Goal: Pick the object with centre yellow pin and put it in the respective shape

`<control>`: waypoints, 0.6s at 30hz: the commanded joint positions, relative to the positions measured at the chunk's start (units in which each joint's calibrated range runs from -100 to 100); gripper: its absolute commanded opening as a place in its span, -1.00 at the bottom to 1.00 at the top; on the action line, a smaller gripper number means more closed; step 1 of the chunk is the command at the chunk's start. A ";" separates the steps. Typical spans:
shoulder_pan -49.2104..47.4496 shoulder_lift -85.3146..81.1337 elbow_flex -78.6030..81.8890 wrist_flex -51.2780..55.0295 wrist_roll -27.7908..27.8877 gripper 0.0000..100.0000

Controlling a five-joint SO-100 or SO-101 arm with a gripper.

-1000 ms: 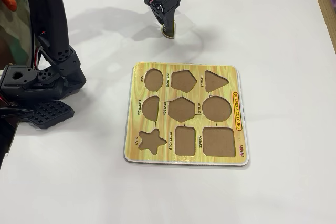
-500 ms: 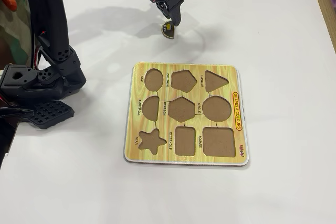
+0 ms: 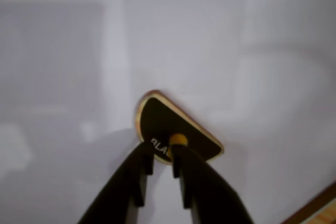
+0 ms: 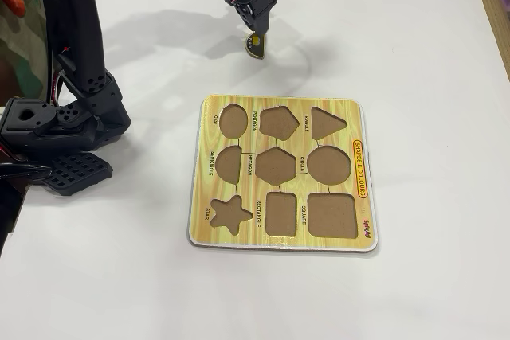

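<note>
The black half-circle piece (image 3: 176, 129) lies flat on the white table (image 4: 414, 45), in the upper middle of the fixed view and well apart from the yellow board (image 4: 280, 113) below it. In the wrist view the gripper (image 3: 164, 156) enters from the bottom edge, its fingers set narrow. The yellow knob (image 3: 178, 140) sits at the tip of the right finger (image 3: 184, 169), with the left finger (image 3: 144, 161) just beside it. I cannot tell whether the knob is pinched yet.

Judgement: the piece looks thin, stiff and light, probably wood or board, and not fragile. Lying flush, its edge offers no purchase, so the knob is the only sensible hold. The knob is small and round, so a grip off its middle may let the piece swivel or slip out.

The semicircle hole (image 4: 229, 164) stands empty at the board's left side, below the oval hole (image 4: 233, 120).
</note>
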 commanded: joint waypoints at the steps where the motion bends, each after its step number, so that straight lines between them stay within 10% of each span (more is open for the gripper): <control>1: 1.50 -0.99 -0.72 -0.03 0.21 -0.93; 18: 2.57 -0.90 -0.81 -0.03 0.21 -0.78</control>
